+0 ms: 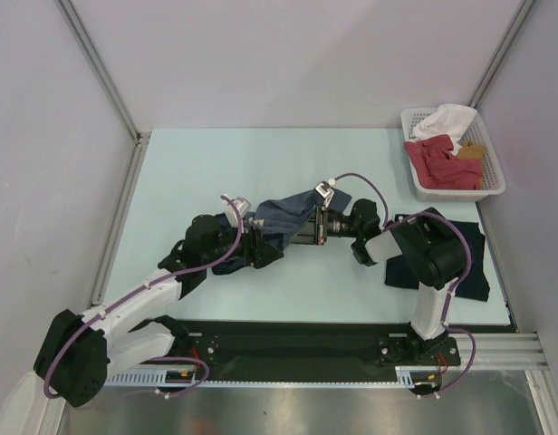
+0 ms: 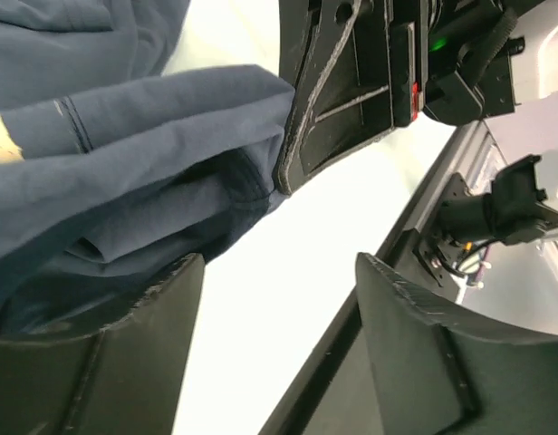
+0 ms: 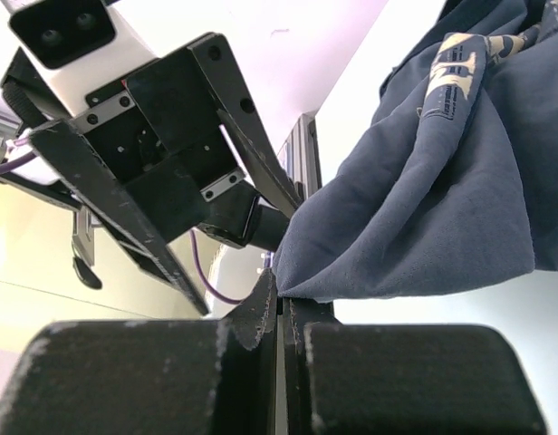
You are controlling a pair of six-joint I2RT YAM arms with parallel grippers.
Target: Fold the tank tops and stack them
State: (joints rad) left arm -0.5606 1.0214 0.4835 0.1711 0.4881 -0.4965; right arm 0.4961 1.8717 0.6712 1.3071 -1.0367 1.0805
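The slate-blue tank top (image 1: 283,214) hangs bunched between both grippers at the middle of the table; its pale lettering (image 3: 451,72) shows in the right wrist view. My right gripper (image 3: 283,299) is shut, pinching a lower edge of this top (image 3: 424,199). My left gripper (image 2: 279,263) is open with nothing between its fingers; the cloth (image 2: 125,181) lies just left of its left finger (image 2: 134,335). From above, the left gripper (image 1: 265,246) and right gripper (image 1: 295,228) nearly meet. The dark navy tank top (image 1: 469,267) lies flat at the right, partly under the right arm.
A white basket (image 1: 460,194) at the back right holds a red garment (image 1: 442,163) and a white garment (image 1: 447,120). The black mounting rail (image 1: 306,340) runs along the near edge. Walls close in the table's left, back and right sides.
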